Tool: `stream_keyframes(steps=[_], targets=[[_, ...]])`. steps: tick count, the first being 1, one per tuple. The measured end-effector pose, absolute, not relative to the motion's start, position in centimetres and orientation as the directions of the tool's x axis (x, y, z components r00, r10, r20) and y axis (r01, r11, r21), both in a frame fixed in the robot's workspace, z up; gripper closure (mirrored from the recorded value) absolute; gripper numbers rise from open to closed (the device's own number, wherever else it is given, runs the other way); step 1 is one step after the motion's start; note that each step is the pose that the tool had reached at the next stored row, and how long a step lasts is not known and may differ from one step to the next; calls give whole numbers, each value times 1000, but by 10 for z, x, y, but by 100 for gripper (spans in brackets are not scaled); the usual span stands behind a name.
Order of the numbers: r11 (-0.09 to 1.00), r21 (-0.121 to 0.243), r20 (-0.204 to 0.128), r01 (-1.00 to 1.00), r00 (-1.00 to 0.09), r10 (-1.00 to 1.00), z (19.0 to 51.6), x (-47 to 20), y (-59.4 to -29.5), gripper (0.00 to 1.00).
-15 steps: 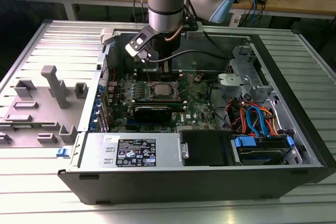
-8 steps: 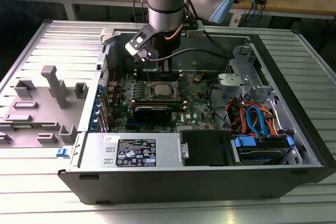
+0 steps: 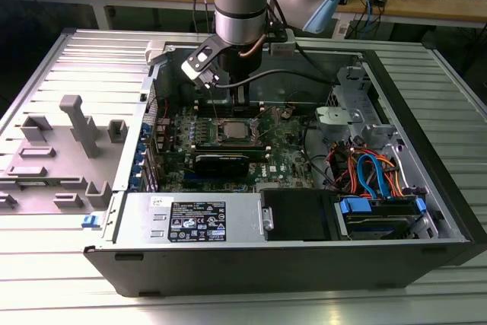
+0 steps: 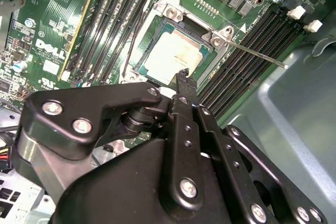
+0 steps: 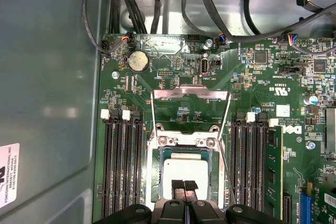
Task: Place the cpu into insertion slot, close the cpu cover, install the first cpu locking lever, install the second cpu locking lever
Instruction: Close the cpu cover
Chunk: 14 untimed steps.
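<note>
In the exterior view, one open computer case (image 3: 426,211) lies on a ribbed metal table (image 3: 91,279). One arm (image 3: 240,5) reaches down into the case over the green motherboard (image 3: 285,164). The single cpu (image 3: 232,129) is a small grey square in the socket near the board's middle. One grey fixture (image 3: 76,131) stands on the table at the exterior view's left.

In the second wrist view, the black gripper (image 4: 182,77) has its tips pinched together with nothing between them. They sit at the edge of the cpu (image 4: 176,56), but whether they touch it cannot be told. The chip lies flat in the socket, its pale silvery top scuffed and smeared. There are two locking levers. One straight rod (image 4: 260,57) juts out free over the memory slots (image 4: 236,72), and a darker thin one (image 4: 131,35) runs along the opposite side.

In the first wrist view, the one cpu cover (image 5: 190,94) is swung back off the socket, and the board shows through its window. The two fingertips (image 5: 178,186) press side by side over the cpu (image 5: 184,169). One coin battery (image 5: 139,61) sits beyond the cover.
</note>
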State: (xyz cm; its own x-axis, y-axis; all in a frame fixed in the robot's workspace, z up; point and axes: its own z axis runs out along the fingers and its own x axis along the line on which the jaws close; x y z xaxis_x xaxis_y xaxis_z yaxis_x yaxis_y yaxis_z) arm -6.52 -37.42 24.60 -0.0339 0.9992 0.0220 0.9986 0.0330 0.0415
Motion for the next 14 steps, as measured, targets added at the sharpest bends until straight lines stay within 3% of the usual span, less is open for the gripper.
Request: stream_keyframes(steps=[14], targets=[[33,42,22,999,-34,999,249,-64,-374,89]])
